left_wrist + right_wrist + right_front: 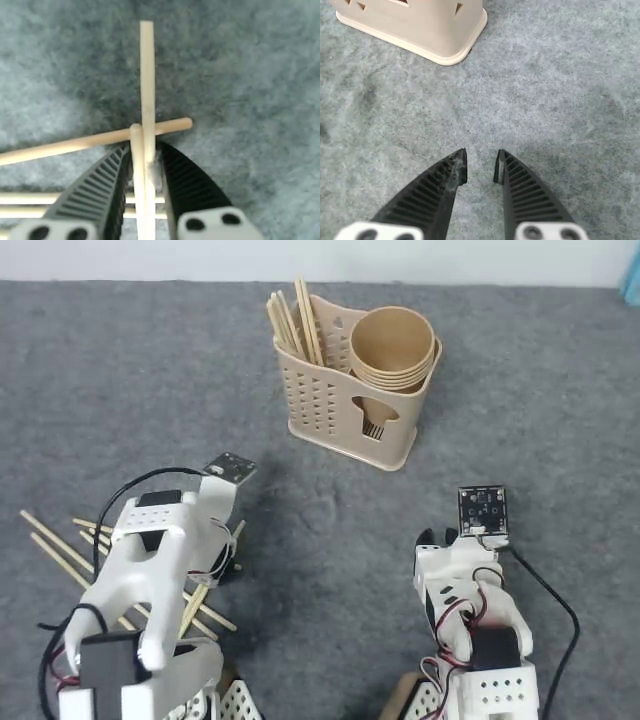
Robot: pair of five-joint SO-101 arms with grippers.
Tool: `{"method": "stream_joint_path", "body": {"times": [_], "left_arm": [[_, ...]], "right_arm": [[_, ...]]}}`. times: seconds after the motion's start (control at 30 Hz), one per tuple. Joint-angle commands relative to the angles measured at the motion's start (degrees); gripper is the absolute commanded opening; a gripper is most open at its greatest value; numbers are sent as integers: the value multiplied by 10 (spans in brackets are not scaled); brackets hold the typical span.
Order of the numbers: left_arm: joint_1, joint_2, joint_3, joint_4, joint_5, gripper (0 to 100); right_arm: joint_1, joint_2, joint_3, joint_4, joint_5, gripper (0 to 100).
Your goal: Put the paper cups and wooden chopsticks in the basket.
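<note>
No legible text, numbers, labels or signs anywhere. Plain, unprinted surfaces on the basket (330, 400), the paper cups (392, 340) and the wooden chopsticks (308, 320). Any marking on the wrist camera board (482, 510) too small to read.

The surface (120, 370) is showing rough, fuzzy grey cloth. The basket (330, 405) is looking like smooth beige plastic, the cups (392, 340) matt brown paper, the chopsticks (146, 75) pale bare wood. The left pincer (145, 147) and right pincer (480, 167) are showing matt, ribbed black plastic.
</note>
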State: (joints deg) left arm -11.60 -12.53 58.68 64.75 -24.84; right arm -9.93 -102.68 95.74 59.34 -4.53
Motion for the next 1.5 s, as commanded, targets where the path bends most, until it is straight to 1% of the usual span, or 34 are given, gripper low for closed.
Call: {"method": "stream_joint_path", "body": {"times": [0.0,0.1,0.17,0.33,0.43,0.5,0.67,0.77,1.0,1.13,1.23,1.33,1.4,1.47], "left_arm": [[-4,4,3,-25,-3,13],[-7,4,-16,-22,-2,13],[-9,4,-44,4,11,13],[-8,4,-185,120,42,13],[-6,4,-278,177,66,13],[-6,4,-334,193,87,13],[-5,4,-434,193,142,13],[-5,4,-473,159,182,13],[-10,4,-482,5,326,13],[-10,4,-482,-63,381,13],[-10,4,-482,-88,395,13],[-12,3,-471,-83,393,13],[-24,-4,-440,-85,392,13],[-30,-31,-391,-124,392,13]], "right_arm": [[8,-14,8,-11,13,97],[8,-14,8,-11,13,97],[8,-14,8,-11,13,97],[8,-14,8,-12,13,97],[8,-14,8,-13,13,97],[8,-14,8,-13,13,97],[8,-14,8,-13,13,97],[8,-14,8,-14,13,97],[8,-14,8,-14,13,97],[8,-14,8,-14,13,97],[8,-14,8,-14,13,97],[8,-14,8,-14,13,97],[8,-14,8,-15,13,97],[8,-14,8,-15,13,97]]}}
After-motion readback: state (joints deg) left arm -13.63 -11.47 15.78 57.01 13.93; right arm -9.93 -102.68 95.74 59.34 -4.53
